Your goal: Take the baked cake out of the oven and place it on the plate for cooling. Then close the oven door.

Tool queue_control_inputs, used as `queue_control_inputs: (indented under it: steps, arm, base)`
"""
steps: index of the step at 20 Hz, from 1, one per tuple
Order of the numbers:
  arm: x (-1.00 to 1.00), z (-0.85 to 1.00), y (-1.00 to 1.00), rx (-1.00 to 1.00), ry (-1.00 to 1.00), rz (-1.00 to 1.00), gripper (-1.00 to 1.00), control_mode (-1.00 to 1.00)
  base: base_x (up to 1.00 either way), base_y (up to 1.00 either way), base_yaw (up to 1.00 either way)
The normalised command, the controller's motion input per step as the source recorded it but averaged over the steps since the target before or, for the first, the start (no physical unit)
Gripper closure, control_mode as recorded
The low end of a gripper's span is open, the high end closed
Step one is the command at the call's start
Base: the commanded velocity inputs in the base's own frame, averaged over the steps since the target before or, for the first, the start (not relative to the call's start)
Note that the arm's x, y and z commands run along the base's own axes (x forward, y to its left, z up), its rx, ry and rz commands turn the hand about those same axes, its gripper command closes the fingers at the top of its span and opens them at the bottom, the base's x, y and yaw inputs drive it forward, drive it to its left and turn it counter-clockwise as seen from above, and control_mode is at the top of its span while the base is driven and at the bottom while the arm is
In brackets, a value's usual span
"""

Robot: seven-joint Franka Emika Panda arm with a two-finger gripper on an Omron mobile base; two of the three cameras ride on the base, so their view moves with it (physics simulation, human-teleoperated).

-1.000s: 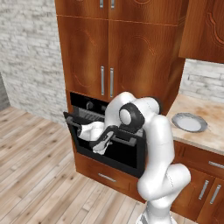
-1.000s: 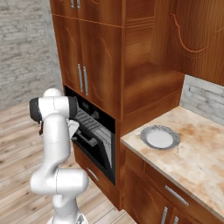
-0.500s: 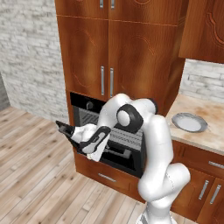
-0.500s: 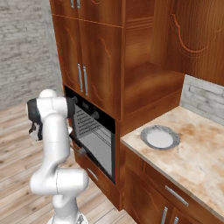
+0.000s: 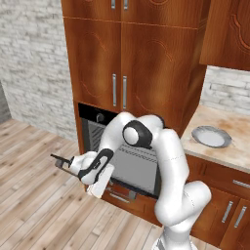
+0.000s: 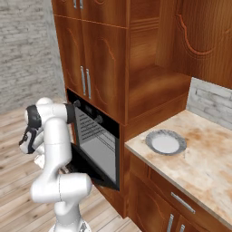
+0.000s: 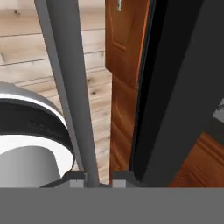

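Note:
My gripper (image 5: 73,165) is shut on the long silver bar handle (image 7: 65,65) of the oven door (image 5: 134,168). The bar runs between my two fingertips (image 7: 75,177). The black glass-fronted door (image 7: 183,87) leans out from the oven (image 5: 99,117), partly open and hinged at its bottom edge. From the right, the hand (image 6: 26,142) is well out in front of the oven (image 6: 86,111) with the door (image 6: 97,154) tilted toward it. The round pale plate (image 5: 211,136) lies bare on the counter to the right (image 6: 165,142). The baked cake is hidden.
Brown wooden cabinet doors (image 5: 122,58) rise above the oven and drawers with silver handles (image 6: 183,201) sit under the counter (image 6: 213,172). A wood plank floor (image 5: 34,195) spreads to the left, backed by a grey brick wall (image 5: 34,63).
The jaws were already closed on the door handle. The hand then drew left, down and away from the oven, swinging the door further open.

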Motion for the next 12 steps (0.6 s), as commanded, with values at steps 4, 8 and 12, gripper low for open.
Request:
queue_control_inputs:
  steps: [4,8,12]
  arm:
    - [-0.44,0.00,0.29,0.15,0.01,0.00,-1.00,-1.00]
    - [-0.39,0.06,0.21,0.06,0.06,-0.02,-1.00,-1.00]
    - [-0.26,0.11,0.15,0.00,0.07,-0.02,-1.00,-1.00]
  base:
    - [0.00,0.00,0.00]
    - [0.00,0.00,0.00]
    - [0.00,0.00,0.00]
